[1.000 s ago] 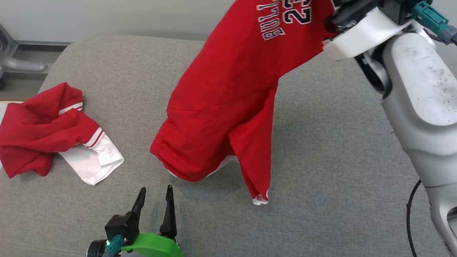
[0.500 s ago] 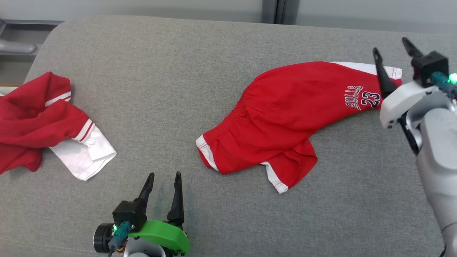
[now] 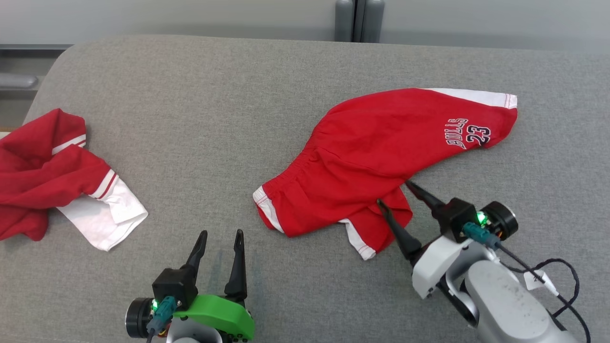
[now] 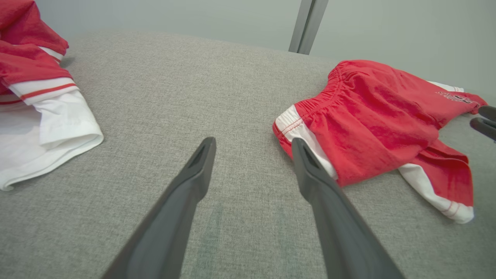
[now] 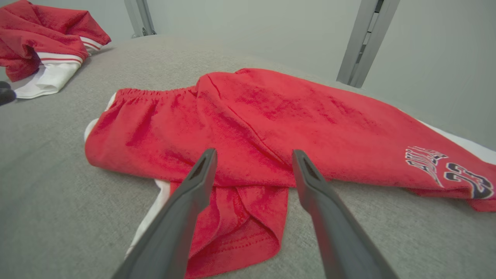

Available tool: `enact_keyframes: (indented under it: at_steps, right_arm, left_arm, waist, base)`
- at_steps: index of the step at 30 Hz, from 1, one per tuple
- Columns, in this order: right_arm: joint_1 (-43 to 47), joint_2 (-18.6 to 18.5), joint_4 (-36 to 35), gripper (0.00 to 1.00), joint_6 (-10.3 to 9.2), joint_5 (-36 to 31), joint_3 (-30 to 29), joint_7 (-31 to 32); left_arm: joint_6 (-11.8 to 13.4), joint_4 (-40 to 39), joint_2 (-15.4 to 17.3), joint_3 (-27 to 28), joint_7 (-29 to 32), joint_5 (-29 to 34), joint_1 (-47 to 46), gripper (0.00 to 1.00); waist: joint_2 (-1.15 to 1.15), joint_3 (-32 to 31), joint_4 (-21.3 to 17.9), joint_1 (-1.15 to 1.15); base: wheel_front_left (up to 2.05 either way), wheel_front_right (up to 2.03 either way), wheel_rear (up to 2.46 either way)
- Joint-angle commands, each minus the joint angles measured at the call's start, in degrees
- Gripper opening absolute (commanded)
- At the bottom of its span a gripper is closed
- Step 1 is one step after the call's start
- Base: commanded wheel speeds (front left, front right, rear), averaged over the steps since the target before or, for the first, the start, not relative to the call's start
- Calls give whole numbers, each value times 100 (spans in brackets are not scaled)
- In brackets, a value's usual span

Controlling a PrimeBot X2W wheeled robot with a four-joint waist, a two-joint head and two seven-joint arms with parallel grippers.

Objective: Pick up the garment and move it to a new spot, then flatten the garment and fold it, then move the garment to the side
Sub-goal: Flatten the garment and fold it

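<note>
Red shorts (image 3: 381,152) with white side stripes and "BULLS 23" print lie crumpled on the grey cushion, one leg stretched to the far right, the other folded under near the front. They also show in the right wrist view (image 5: 271,116) and the left wrist view (image 4: 372,112). My right gripper (image 3: 394,193) is open, its fingers pointing at the folded lower leg (image 5: 240,221) and just above it. My left gripper (image 3: 220,236) is open and empty over bare cushion, left of the waistband (image 4: 306,112).
A second red garment with white cuffs (image 3: 52,171) lies bunched at the cushion's left edge. The grey cushion (image 3: 190,119) spreads wide between the two garments. A grey post (image 3: 352,19) stands behind the back edge. A black cable (image 3: 557,276) trails by my right arm.
The shorts, held high a second ago, were let go and now lie on the cushion. My right gripper swung from their far right end down to the near folded leg. The camera shifted.
</note>
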Motion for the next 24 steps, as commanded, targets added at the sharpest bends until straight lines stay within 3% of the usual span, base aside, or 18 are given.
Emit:
enact_keyframes:
  at_steps: [1,10,11,13,19,24]
  right_arm:
    - [151,-67,-56,100,-8,98,168,-4]
    - [401,-293,40,100,-8,255,1331,-3]
    - [384,-304,159,55,-8,215,1349,-3]
    - [318,-267,360,0,-8,136,1377,-3]
    - [346,-384,391,0,-8,12,1136,-2]
    - [778,-779,-26,0,-8,-99,355,-2]
  left_arm:
    - [-2,-13,24,-2,1,1,26,100]
    - [3,35,24,22,1,23,62,100]
    - [8,37,24,22,2,17,56,100]
    - [12,38,24,10,2,11,41,100]
    - [36,19,24,54,2,22,96,100]
    - [-22,31,24,141,2,63,143,100]
  waist:
    - [0,-3,2,0]
    - [0,-23,27,0]
    - [0,-22,31,0]
    - [0,-19,40,0]
    - [0,-25,-62,0]
    - [0,-100,-313,0]
  base:
    - [0,0,0]
    - [0,0,0]
    - [0,0,0]
    - [0,0,0]
    - [0,0,0]
    - [0,0,0]
